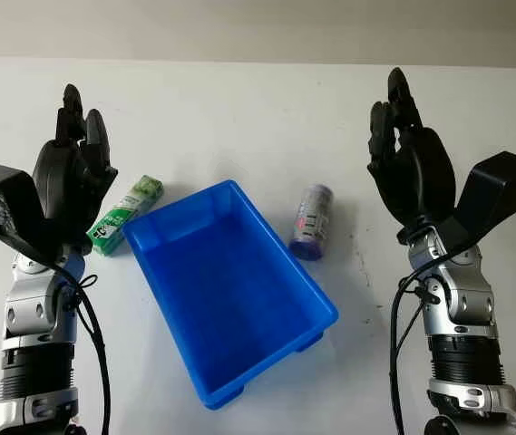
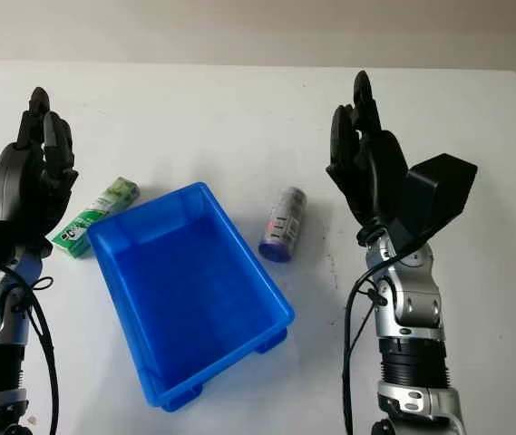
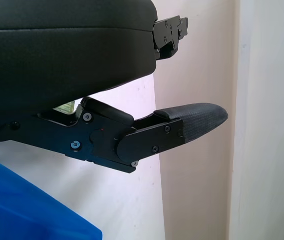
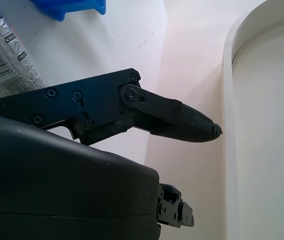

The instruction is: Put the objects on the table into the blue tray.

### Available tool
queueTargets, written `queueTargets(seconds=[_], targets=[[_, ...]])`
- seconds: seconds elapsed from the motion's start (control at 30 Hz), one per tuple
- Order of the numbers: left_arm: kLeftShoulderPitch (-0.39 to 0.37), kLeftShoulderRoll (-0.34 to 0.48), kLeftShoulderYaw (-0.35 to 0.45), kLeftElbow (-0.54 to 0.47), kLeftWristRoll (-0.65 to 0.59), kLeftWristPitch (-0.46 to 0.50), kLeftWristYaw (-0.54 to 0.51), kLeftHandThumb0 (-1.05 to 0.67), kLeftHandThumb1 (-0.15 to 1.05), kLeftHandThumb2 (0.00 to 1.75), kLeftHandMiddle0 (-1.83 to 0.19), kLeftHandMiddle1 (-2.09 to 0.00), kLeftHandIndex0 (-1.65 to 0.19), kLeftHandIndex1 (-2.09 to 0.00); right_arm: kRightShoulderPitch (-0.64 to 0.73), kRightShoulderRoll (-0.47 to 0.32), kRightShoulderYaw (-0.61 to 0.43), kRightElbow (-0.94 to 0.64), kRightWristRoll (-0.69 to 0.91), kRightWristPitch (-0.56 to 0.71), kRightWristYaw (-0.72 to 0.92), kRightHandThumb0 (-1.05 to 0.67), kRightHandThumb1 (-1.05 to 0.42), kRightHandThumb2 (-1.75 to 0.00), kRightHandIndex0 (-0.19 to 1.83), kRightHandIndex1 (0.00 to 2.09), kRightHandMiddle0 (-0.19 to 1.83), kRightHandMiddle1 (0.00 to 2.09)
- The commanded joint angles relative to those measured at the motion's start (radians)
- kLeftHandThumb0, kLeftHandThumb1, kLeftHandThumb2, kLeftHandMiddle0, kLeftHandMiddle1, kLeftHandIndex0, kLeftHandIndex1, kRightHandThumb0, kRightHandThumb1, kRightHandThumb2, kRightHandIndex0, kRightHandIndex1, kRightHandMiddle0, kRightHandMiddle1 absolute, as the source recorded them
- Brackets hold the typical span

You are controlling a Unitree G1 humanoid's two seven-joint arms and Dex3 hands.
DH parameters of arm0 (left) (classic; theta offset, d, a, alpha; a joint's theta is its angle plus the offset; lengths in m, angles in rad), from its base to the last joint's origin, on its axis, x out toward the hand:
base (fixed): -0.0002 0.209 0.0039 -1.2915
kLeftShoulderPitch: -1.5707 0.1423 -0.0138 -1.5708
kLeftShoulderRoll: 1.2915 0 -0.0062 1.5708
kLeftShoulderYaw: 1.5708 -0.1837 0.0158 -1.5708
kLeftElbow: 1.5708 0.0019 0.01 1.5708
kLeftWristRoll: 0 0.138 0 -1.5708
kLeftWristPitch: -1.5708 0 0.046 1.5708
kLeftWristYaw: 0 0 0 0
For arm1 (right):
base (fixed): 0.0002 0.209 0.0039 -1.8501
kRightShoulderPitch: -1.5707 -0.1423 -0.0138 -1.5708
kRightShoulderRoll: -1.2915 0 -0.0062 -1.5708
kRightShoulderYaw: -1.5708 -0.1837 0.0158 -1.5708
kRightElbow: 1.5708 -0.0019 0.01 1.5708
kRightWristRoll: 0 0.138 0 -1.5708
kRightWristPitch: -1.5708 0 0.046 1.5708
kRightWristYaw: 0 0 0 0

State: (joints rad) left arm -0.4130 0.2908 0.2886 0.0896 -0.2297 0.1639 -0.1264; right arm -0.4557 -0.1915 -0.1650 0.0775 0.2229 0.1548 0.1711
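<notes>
With both our left hand and right hand raised open and holding nothing, we judge no pickup has begun: the green packet touches the empty blue tray, the bottle just beside it, so reaching comes next.

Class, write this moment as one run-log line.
left hand: open, raised by green packet | right hand: open, raised beside bottle | blue tray: empty

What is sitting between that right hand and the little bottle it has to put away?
Nothing visible. The right hand is open, raised above bare table, with the bottle lying between it and the blue tray. The tray holds nothing.
</notes>
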Motion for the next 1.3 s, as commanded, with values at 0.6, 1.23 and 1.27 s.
queueTargets(seconds=[0.6,1.23,1.27], targets=[[0.027,-0.001,-0.009,-0.052,0.004,0.01,0.013,-0.76,1.05,0.72,0.19,0.0,0.19,0.0,-0.229,-0.34,0.037,0.12,-0.158,-0.04,0.225,-0.64,-0.99,-0.12,-0.03,0.09,0.0,0.11],[0.008,0.001,-0.012,-0.046,-0.002,0.041,0.012,-0.75,1.05,0.69,0.19,0.0,0.19,0.0,-0.495,-0.649,0.457,0.44,-0.879,-0.877,0.217,-0.43,-0.69,-0.05,0.37,0.12,0.36,0.13],[0.007,0.002,-0.011,-0.043,-0.004,0.039,0.009,-0.74,1.05,0.69,0.19,0.0,0.19,0.0,-0.503,-0.647,0.473,0.461,-0.916,-0.917,0.181,-0.42,-0.7,-0.06,0.37,0.11,0.36,0.12]])
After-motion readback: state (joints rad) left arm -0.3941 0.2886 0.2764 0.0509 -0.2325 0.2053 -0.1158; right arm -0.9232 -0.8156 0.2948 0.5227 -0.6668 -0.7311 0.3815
